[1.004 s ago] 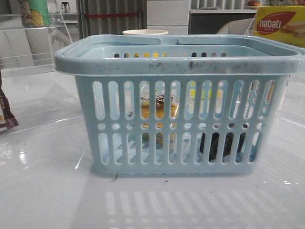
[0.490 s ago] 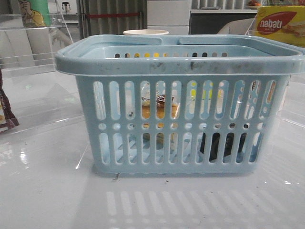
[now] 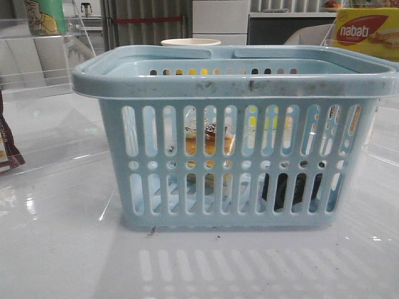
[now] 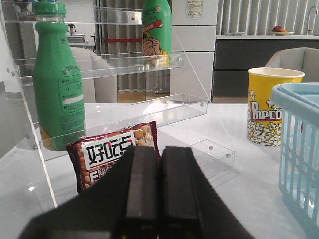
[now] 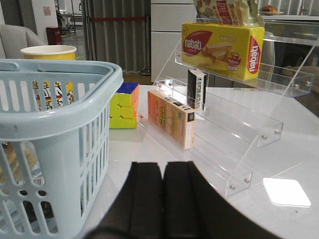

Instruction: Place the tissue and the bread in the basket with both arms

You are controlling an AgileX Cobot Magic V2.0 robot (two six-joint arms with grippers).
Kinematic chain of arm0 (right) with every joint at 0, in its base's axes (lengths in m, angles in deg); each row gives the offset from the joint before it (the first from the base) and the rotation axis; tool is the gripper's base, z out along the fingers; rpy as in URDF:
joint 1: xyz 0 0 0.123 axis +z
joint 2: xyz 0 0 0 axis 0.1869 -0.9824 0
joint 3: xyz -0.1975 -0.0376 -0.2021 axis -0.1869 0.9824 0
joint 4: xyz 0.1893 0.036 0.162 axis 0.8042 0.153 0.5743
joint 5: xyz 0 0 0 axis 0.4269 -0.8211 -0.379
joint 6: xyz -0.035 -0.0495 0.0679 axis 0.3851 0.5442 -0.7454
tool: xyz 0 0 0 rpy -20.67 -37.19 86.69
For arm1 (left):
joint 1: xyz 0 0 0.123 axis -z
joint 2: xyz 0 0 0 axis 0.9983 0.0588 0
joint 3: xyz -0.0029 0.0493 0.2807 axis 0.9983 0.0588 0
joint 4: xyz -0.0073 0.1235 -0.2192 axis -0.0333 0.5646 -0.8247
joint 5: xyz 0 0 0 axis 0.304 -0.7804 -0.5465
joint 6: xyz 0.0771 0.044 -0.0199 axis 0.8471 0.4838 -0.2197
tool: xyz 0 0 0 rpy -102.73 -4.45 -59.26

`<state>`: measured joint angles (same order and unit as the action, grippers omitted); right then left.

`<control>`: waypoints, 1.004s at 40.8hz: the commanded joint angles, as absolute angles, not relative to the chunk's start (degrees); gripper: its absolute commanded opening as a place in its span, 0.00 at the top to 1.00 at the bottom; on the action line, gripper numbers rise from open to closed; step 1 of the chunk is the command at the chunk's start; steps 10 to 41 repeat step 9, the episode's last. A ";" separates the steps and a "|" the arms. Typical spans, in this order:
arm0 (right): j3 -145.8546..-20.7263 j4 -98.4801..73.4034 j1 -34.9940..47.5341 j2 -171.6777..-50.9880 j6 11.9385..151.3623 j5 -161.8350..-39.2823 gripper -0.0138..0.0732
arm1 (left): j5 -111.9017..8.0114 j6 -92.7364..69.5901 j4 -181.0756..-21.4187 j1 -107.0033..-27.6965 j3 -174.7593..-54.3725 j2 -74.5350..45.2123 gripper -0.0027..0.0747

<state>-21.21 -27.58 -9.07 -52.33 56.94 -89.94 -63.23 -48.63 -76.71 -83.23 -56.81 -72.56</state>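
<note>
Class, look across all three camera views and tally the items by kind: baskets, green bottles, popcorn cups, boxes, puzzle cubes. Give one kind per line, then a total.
Baskets: 1, the basket
Green bottles: 2, near bottle, far bottle
Popcorn cups: 1, popcorn cup
Boxes: 3, nabati box, orange box, small black-and-white box
Puzzle cubes: 1, cube
Total: 8

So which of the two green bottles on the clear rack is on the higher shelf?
The cartoon-labelled green bottle, farther back on the upper shelf. The plain-labelled green bottle stands a tier lower, nearer the camera.
</note>
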 commanded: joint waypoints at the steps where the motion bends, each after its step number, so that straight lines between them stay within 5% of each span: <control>1: -21.55 -28.26 -9.03 -51.16 57.25 -84.47 0.78 | -68.26 -49.17 -77.27 -82.69 -56.41 -73.47 0.85; 41: -21.55 -28.26 -8.97 -51.16 57.25 -84.47 0.78 | -68.26 -49.17 -77.27 -82.69 -56.41 -73.47 0.85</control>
